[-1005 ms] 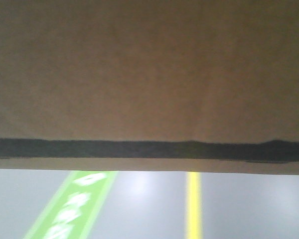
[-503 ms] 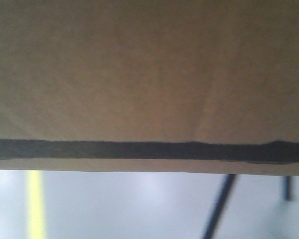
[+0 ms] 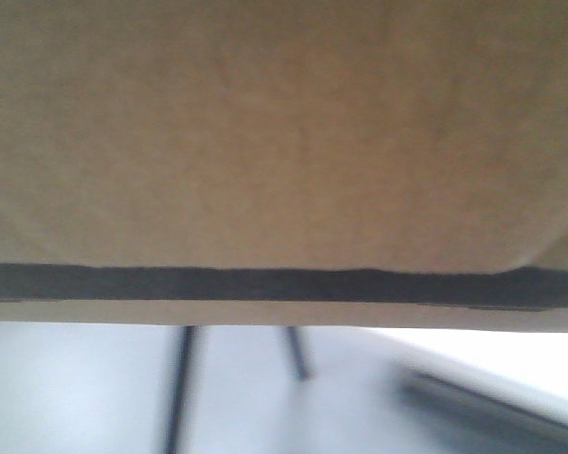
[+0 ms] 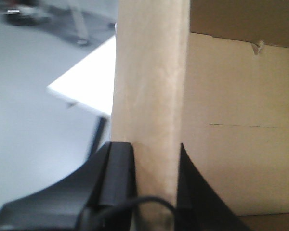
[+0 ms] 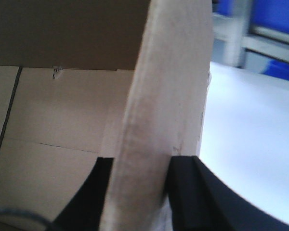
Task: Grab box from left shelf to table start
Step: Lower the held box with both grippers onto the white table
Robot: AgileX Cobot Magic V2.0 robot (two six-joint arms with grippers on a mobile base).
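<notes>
Jaws of the left gripper [image 4: 156,154] are clamped on one upright cardboard wall of the box [image 4: 231,144], a dark finger on each face. In this left wrist view the carton's pale inside shows on one side of the wall. On the other side a corner of the white table [image 4: 94,82] stands out over the grey floor [image 4: 29,134], lower than the gripped wall.

In the right wrist view the right gripper [image 5: 139,166] pinches the opposite wall the same way. The table's white top spreads just beyond that wall, with blue bins [image 5: 274,14] past its far edge.

In the front view the box's brown face and its black band [image 3: 265,284] fill nearly everything. Only floor, two dark legs [image 3: 180,388] and a bright strip at the lower right, probably the table's edge, show beneath. The box hangs between the two grippers near the table, and I cannot see it resting on anything.

The risks, as I judge them:
- **Thin hold:** each grip has only a single wall, so the weight could bend or tear the cardboard, or let it slide out.
- **Uneven arms:** if they move unevenly, the carton would twist.
- **Blocked view:** with the front view covered, the carton's bottom could strike the table's edge, or land overhanging that edge and tip.
</notes>
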